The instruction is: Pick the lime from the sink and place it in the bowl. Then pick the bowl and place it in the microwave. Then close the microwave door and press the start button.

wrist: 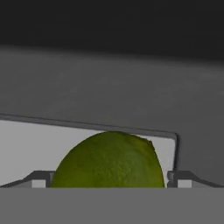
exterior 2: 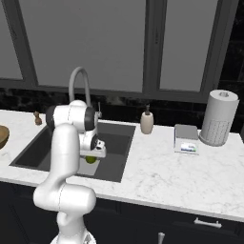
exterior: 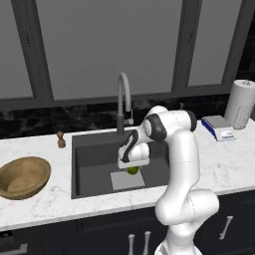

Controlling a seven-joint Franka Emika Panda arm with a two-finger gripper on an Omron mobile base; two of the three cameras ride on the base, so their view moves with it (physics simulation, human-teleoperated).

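The claw (wrist: 109, 181) is down inside the sink (exterior: 89, 149), its fingers spread wide, one tip either side of the lime (wrist: 109, 159). The lime sits between them on the pale mat (wrist: 39, 148) at the sink bottom; no pinch is made, and whether the tips touch the fruit cannot be told. In the left base view the lime (exterior: 132, 170) peeks out just under the hand, at the near right part of the sink.

Judgement: the task stands at its first step. The lime is not yet lifted, so nothing is finished. What remains is closing on the fruit, carrying it to the bowl, moving the bowl to the microwave, shutting the door and pressing start.

Left of the sink, well apart from it on the counter (exterior: 224, 164), the bowl (exterior: 22, 177) stands upright with nothing in it. Behind the sink the faucet (exterior: 123, 102) rises. To the sink's right, further off, stand a soap bottle (exterior 2: 147, 122) and a paper towel roll (exterior 2: 218, 116).
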